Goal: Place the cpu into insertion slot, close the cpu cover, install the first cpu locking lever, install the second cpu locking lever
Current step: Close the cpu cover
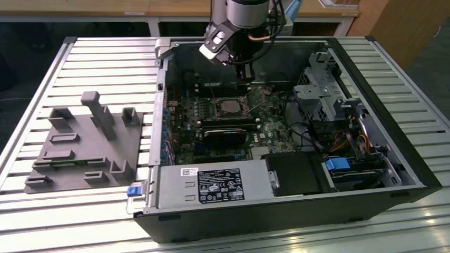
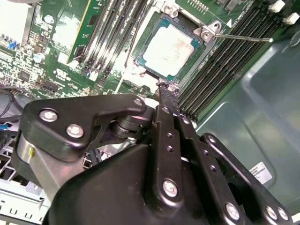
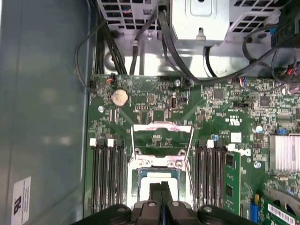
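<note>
Pincer (image 3: 160, 187) clenched, empty, tips over the seated cpu (image 2: 169, 44); cpu cover (image 3: 162, 140) raised.

Robotics lab, slatted metal table (image 1: 84, 58), opened computer case (image 1: 281, 221), grey jig (image 1: 81, 153)

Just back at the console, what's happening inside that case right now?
The arm's pincer, fingers together and holding nothing, hangs just over the socket area inside the open computer case. The cpu already lies in the insertion slot. The cpu cover is flipped open, tilted back from the slot, so it is not yet closed and neither lever is locked.
</note>
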You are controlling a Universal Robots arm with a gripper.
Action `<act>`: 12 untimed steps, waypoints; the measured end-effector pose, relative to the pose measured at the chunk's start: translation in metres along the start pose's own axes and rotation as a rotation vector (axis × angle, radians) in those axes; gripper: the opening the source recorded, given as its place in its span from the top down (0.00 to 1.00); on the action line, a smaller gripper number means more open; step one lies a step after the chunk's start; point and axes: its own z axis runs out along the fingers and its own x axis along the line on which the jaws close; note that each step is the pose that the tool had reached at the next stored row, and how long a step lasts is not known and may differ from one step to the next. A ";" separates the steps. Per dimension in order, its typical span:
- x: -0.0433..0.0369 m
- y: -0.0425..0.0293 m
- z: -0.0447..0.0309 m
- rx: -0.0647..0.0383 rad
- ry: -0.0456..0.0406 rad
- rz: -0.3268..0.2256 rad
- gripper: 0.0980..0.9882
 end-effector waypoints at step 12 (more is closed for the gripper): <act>-0.0001 0.0165 -0.0048 0.009 0.0048 -0.006 0.99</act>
